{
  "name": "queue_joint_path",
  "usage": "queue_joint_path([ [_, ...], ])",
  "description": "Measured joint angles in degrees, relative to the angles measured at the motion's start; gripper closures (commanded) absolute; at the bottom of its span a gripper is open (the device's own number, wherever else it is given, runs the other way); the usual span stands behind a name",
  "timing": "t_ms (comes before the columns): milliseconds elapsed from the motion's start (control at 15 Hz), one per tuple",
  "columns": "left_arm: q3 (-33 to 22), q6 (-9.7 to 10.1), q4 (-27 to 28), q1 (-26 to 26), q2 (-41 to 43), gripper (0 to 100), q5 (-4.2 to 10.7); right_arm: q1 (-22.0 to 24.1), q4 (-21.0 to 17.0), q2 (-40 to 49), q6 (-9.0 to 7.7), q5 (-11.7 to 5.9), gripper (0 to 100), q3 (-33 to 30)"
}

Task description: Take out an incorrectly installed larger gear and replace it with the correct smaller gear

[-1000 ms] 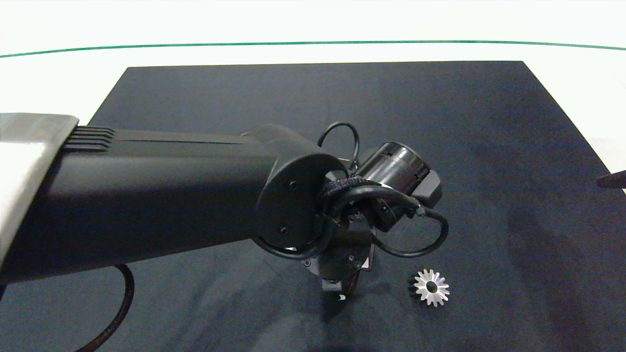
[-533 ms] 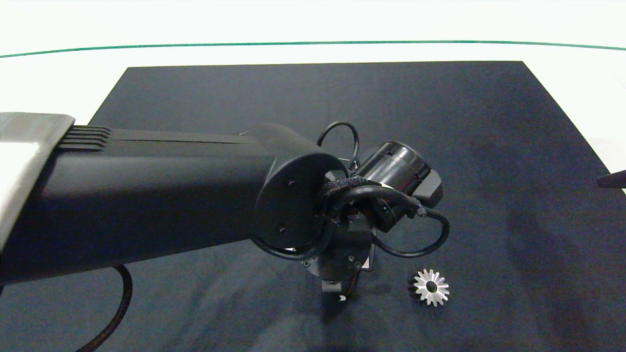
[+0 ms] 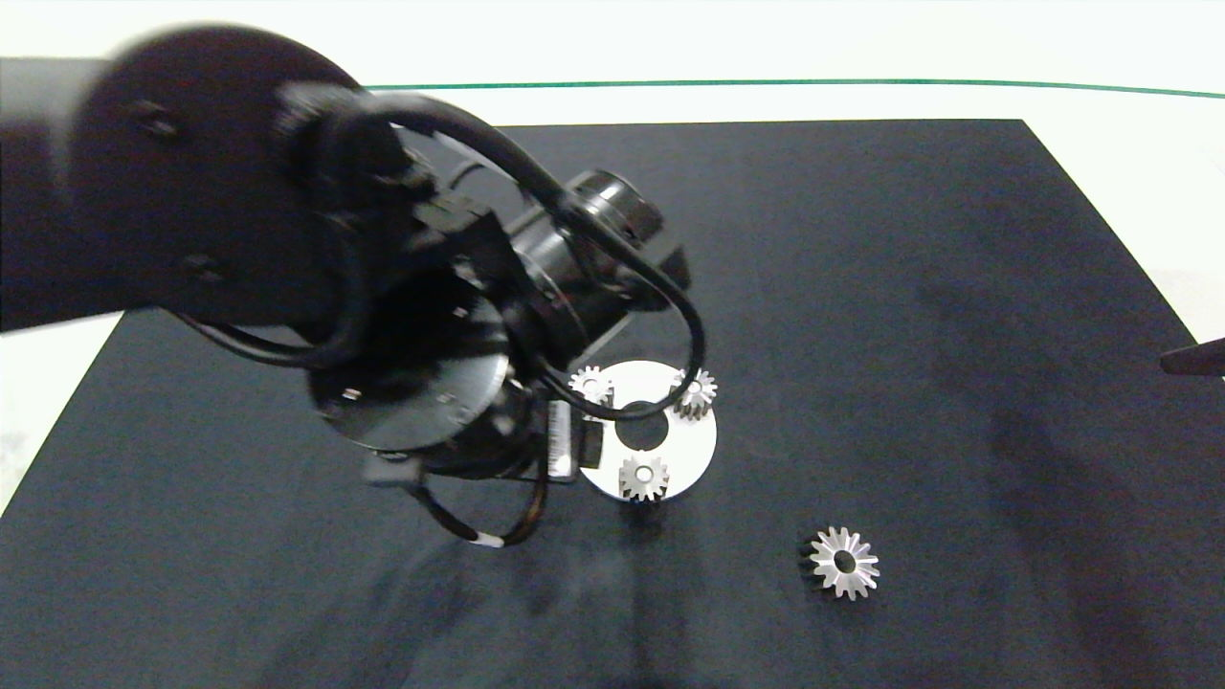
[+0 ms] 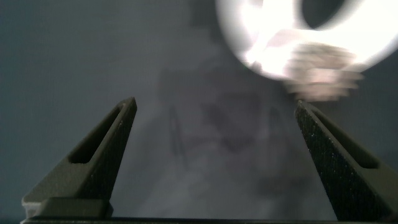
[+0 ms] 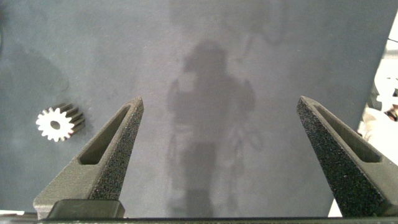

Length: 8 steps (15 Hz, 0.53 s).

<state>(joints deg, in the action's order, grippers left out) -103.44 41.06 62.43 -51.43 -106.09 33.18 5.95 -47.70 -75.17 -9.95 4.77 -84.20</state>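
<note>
Silver plate [image 3: 691,450]: I saw three small gears on it
Big gear [image 3: 844,563]: lay alone on black mat [image 3: 909,287]
Left claw [image 4: 217,162]: spread, empty, by plate
Right claw [image 5: 217,155]: spread, empty

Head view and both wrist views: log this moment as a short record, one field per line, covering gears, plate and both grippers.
surface: dark mat
plate: round white disc with a centre hole, lying on the mat
small gears: three on the disc, at and
larger gear: flat on the mat, apart from the disc
left gripper: open, empty, beside the disc
right gripper: open, empty, over bare mat at the right edge
</note>
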Motion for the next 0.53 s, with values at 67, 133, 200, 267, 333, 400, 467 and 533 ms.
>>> queue_joint_path([
  [67,0.2,1.39,2.6,1.8,3.0,0,0.0,-0.5,0.0,0.0,-0.13,-0.04,0,0.3],
  [133,1.0,2.55,4.7,3.8,6.6,0,0.0,-0.9,0.0,0.0,-0.27,-0.04,0,0.5],
  [200,2.5,3.18,5.6,5.7,10.0,0,0.0,-1.2,0.0,0.0,-0.55,-0.06,0,0.7],
  [267,4.9,3.54,5.9,7.8,13.8,0,0.02,-1.5,0.0,0.0,-0.79,-0.09,0,0.8],
  [333,6.9,2.6,5.4,10.2,17.0,0,0.02,-1.9,-0.1,0.0,-1.02,-0.17,0,1.1],
  [400,8.8,0.39,4.1,13.0,20.2,0,-0.02,-2.4,-0.1,0.0,-1.05,-0.39,0,1.3],
  [467,10.6,-1.4,2.4,15.0,22.7,0,-0.13,-3.2,-0.1,0.0,-1.02,-0.52,0,1.5],
  [533,12.2,-2.58,0.1,16.3,24.5,0,-0.26,-3.8,0.0,-0.1,-1.01,-0.52,0,1.7],
])
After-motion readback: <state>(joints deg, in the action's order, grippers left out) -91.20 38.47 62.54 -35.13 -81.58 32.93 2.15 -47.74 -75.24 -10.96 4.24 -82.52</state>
